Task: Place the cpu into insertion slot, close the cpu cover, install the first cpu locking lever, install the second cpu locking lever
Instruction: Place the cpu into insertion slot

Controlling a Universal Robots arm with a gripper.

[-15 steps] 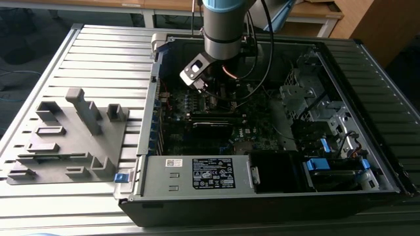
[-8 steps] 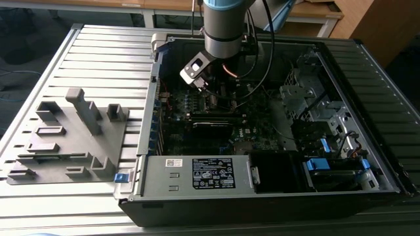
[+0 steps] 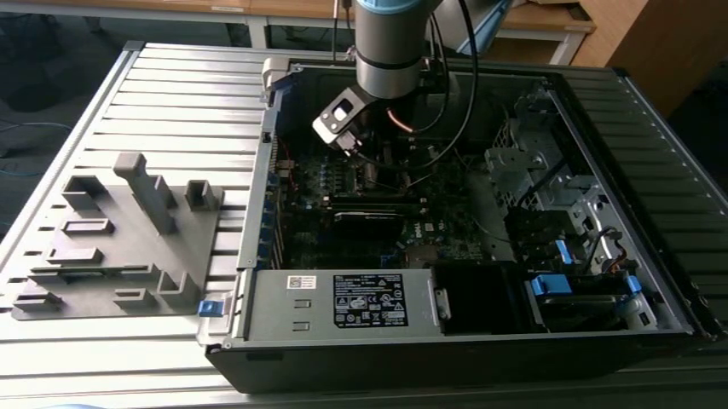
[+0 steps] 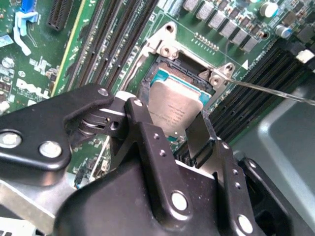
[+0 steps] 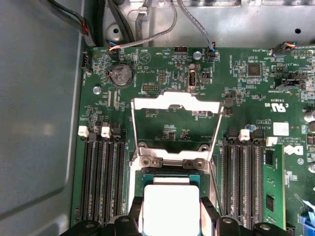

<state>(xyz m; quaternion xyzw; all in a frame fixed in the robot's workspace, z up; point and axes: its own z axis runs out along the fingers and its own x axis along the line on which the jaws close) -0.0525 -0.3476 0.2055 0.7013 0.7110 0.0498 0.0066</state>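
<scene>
The cpu (image 5: 170,205), a flat square chip with a dull silver top, sits between my gripper's (image 5: 170,212) two black fingers (image 5: 135,211), low over the insertion slot (image 4: 178,70). In the second wrist view the cpu (image 4: 174,110) lies tilted in the socket frame, and the gripper (image 4: 167,117) is shut on its two opposite edges. The cpu cover (image 5: 175,103), a shiny frame with a square opening, is swung open away from the socket. A thin locking lever (image 4: 275,91) sticks out free beside the socket. In the exterior view the gripper (image 3: 353,152) reaches down into the computer case.
Black memory slots (image 5: 101,177) flank the socket on both sides. A power supply box with a white label (image 3: 370,300) fills the case's near side. A metal drive cage (image 3: 534,170) is at the exterior view's right. A grey fixture plate (image 3: 114,239) lies on the table at its left.
</scene>
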